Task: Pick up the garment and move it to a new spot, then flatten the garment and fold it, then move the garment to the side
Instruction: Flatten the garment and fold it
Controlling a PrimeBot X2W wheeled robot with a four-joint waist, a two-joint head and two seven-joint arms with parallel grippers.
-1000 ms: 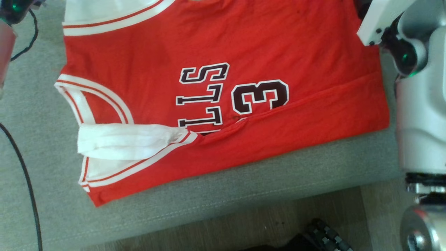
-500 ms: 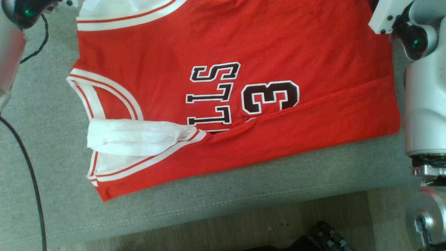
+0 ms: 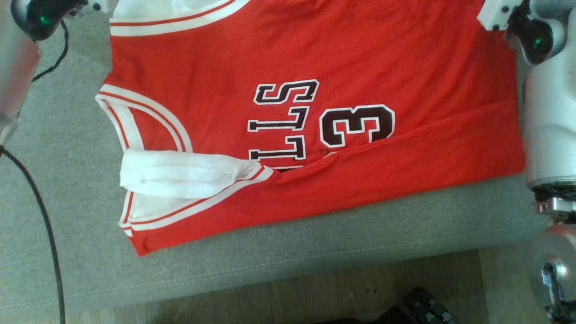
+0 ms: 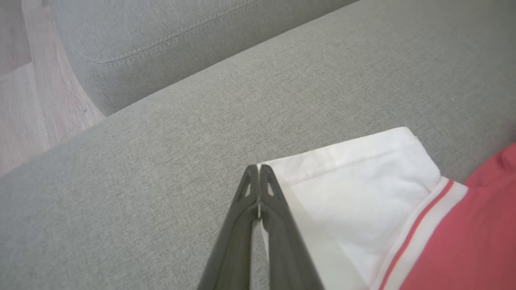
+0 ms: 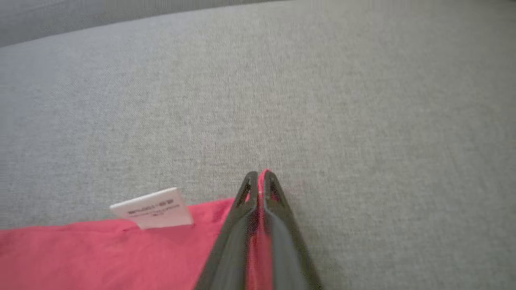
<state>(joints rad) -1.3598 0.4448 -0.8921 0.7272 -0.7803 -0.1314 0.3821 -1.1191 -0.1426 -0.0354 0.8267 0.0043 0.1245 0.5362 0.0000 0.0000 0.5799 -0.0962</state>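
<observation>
The garment, a red jersey with white trim and dark lettering, lies spread on a grey sofa cushion, its near long edge folded over. In the left wrist view my left gripper is shut on the corner of the garment's white sleeve, with a sliver of white cloth between the fingers. In the right wrist view my right gripper is shut on the garment's red hem corner, red cloth showing between the fingers. A white label sticks up from the hem.
My pale right forearm runs down the right edge, my left arm stands at the upper left. A black cable trails over the cushion on the left. Wooden floor and a dark object lie below the cushion's front edge.
The whole head picture has shifted a little right and up, so the camera moved; the garment lies as before. My right gripper has gone from open to shut on the hem.
</observation>
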